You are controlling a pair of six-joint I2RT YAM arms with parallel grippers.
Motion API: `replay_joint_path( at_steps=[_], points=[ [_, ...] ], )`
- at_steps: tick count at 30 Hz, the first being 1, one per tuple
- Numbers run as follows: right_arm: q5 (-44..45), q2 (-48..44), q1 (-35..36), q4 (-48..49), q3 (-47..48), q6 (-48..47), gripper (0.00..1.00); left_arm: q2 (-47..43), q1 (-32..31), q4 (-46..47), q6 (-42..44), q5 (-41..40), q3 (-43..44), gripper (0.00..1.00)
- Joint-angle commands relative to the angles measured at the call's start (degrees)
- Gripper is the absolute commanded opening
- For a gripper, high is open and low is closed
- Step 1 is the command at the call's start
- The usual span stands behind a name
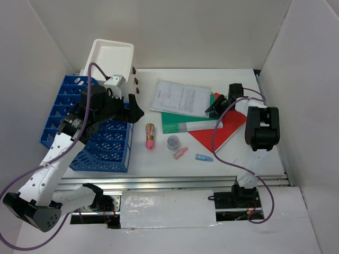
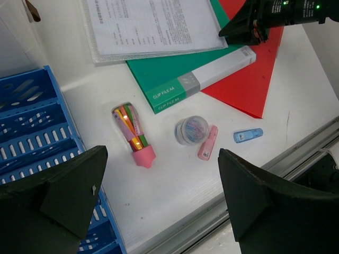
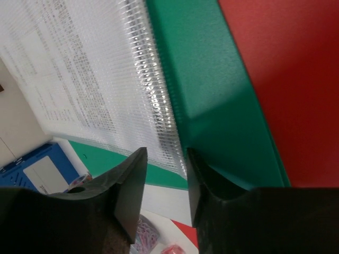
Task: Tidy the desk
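Observation:
The white desk (image 1: 159,165) carries a clear sleeve of printed paper (image 1: 180,98) lying on a green clip file (image 1: 183,124), which rests on a red folder (image 1: 222,132). My right gripper (image 3: 166,153) sits low at the sleeve's (image 3: 106,79) right corner. Its jaws are half closed, a gap still shows, and the sleeve's edge lies between them over the green file (image 3: 212,95). My left gripper (image 2: 161,159) hangs wide open and empty high above the desk, by the blue trays (image 2: 32,127).
A pink-capped tube of coloured sticks (image 1: 150,136), a jar of paper clips (image 1: 173,142), a small pink item (image 1: 180,153) and a small blue one (image 1: 204,157) lie mid-desk. A white open box (image 1: 110,58) stands back left. White walls enclose three sides.

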Motion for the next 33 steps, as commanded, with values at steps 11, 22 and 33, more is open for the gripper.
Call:
replay_joint_path(
  at_steps=[11,22,33],
  points=[
    [-5.6,2.2,-1.8,0.9,3.6,-0.2,0.18,-1.6,-0.2,1.9,1.2,0.3,-0.1,1.0],
    [-8.6,2.9,-1.9,1.0,4.1,-2.8,0.0,-1.5,-0.2,1.9,0.9,0.3,-0.2,1.0],
    [-16.7,-10.1,-2.0,19.1,-10.5,6.4,0.0,1.3,-0.2,1.2,-4.1,-5.5,0.7,1.0]
  ],
)
